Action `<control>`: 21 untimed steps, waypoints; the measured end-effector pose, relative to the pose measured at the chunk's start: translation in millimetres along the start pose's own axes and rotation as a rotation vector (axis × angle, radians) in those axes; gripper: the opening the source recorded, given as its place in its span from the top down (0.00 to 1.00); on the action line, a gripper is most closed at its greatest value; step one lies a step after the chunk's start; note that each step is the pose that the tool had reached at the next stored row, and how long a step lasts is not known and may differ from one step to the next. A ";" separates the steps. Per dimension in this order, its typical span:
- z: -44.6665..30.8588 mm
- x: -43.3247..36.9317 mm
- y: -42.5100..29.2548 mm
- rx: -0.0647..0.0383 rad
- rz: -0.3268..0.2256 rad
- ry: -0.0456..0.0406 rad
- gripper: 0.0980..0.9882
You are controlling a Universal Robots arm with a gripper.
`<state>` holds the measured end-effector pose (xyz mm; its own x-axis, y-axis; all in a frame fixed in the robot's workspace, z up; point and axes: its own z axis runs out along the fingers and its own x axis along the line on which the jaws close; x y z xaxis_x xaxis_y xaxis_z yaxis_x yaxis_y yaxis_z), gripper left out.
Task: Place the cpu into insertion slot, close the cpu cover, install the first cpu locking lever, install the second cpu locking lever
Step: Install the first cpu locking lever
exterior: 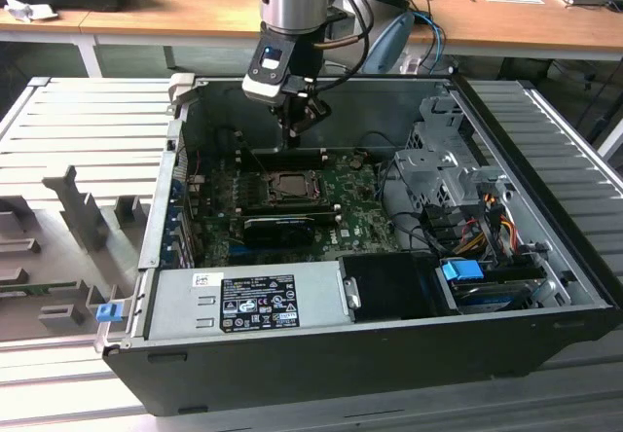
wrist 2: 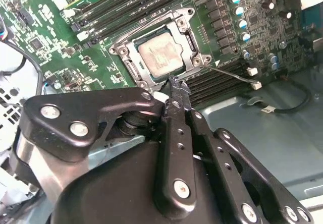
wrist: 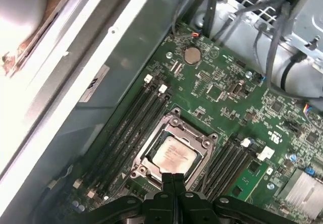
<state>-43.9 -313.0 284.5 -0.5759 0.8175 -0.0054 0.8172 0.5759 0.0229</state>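
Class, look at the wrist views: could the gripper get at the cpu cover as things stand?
Probably yes. The gripper, fingers shut, hangs just beside the cpu cover, which lies flat over the cpu; nothing stands between them.

green motherboard (exterior: 365,223), grey power supply (exterior: 185,301), wooden desk (exterior: 175,2)

Green circuit board (exterior: 365,220) right across the floor of the dark grey case (exterior: 389,354), speckled with tiny silver and black parts. The cpu (wrist: 174,156) shows its silvery-grey top, ringed by the dark-silver cpu cover (wrist: 151,146). Fingers (wrist 2: 177,95) matte black, dotted with bright silver screws. In the exterior view, a bright blue tab (exterior: 462,270) at the case's four o'clock and a blue clip (exterior: 107,310) at eight. Silver power supply (exterior: 185,306), black label (exterior: 259,302) with white print. Tan wooden table (exterior: 195,4) at twelve.
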 end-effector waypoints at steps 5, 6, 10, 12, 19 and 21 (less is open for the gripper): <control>0.0 0.0 0.0 0.000 -0.068 0.0015 0.99; 0.0 0.0 0.0 0.000 -0.084 0.0019 0.99; 0.0 0.0 0.0 -0.001 -0.129 0.0030 0.99; 0.0 0.0 0.0 -0.001 -0.151 0.0035 0.99; 0.0 0.0 0.0 -0.001 -0.254 0.0058 0.99; 0.0 0.0 0.0 -0.001 -0.270 0.0062 0.99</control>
<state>-43.9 -313.0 284.5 -0.7731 0.6342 -0.0054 0.6340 0.7730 0.0229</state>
